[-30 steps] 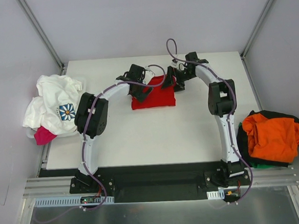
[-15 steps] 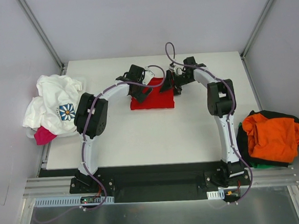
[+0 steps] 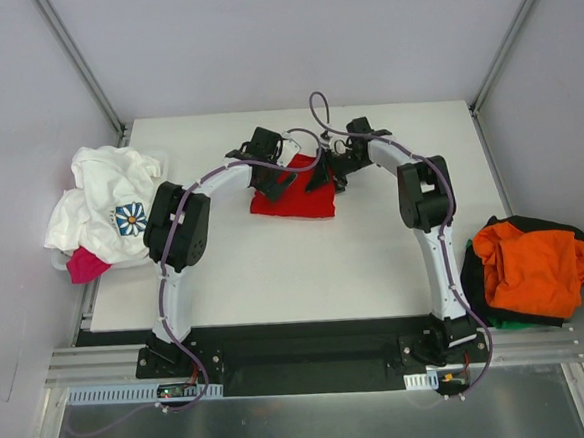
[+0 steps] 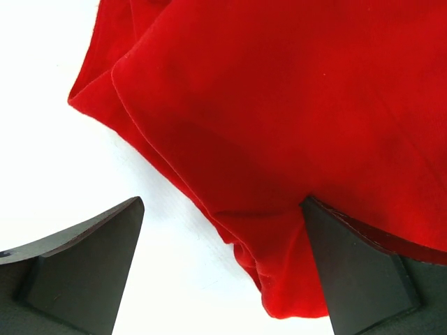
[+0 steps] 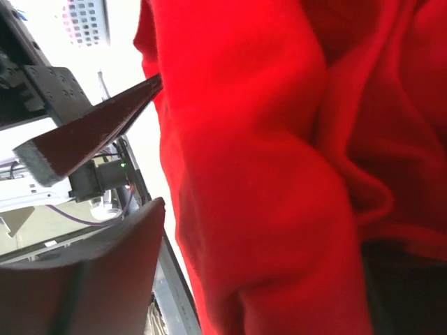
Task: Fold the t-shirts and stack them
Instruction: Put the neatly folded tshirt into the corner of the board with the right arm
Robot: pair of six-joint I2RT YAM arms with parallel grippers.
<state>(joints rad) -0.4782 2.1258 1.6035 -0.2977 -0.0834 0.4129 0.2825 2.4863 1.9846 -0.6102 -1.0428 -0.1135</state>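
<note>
The plain red t-shirt lies folded at the far middle of the table. My left gripper is over its left edge. In the left wrist view it is open, with the shirt's corner lying on the table between the fingers, against the right finger. My right gripper is over the shirt's right part. In the right wrist view it has its jaws wide apart, red cloth bulges between them and covers the right finger.
A white t-shirt with a blue flower print and a pink one are heaped at the table's left edge. An orange t-shirt lies on a dark and green one off the right edge.
My right gripper has moved left, toward the left gripper. The red t-shirt has shifted a little left with it. The left gripper has stayed put.
</note>
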